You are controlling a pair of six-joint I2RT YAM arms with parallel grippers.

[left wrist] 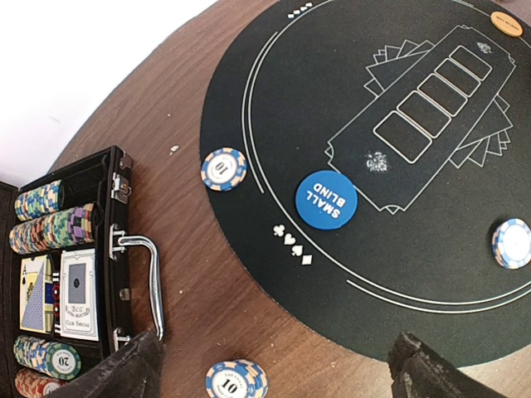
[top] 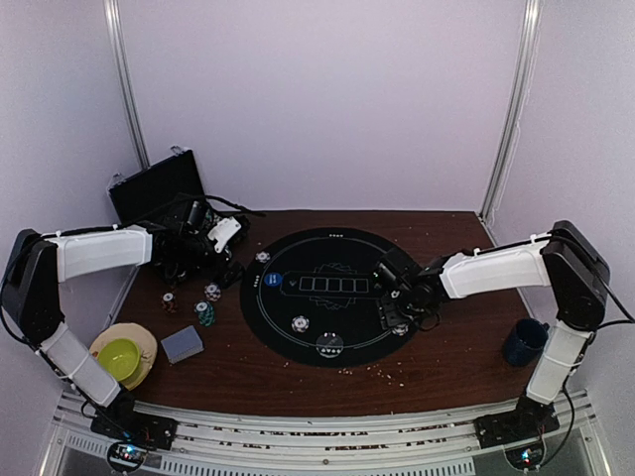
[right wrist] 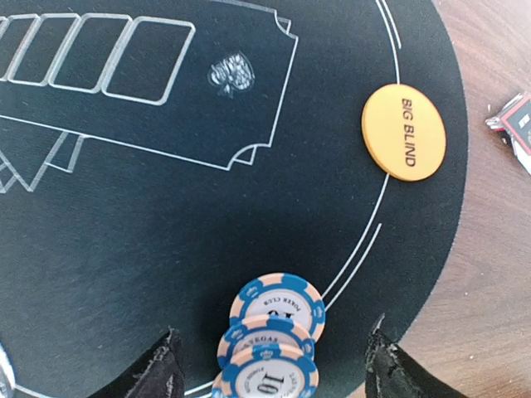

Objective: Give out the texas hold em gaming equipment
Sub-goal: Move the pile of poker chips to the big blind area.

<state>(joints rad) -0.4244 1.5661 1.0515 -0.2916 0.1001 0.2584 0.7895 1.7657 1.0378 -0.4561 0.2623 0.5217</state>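
- The wooden desk [top: 456, 347] carried a round black poker mat [top: 347, 312] at its middle.
- The left end effector [left wrist: 274, 356] hung open beside the mat's edge.
- The right end effector [right wrist: 270, 361] stood open, its fingers either side of three overlapping blue chips [right wrist: 276, 303] at the mat's rim.
- An orange "Big Blind" button [right wrist: 404, 132] lay nearby.

Open black case [top: 159, 193] upper left; dark blue mug [top: 523, 342] right; green bowl [top: 118, 358] on tan plate [top: 148, 341] lower left; black mat [top: 298, 260] centre.
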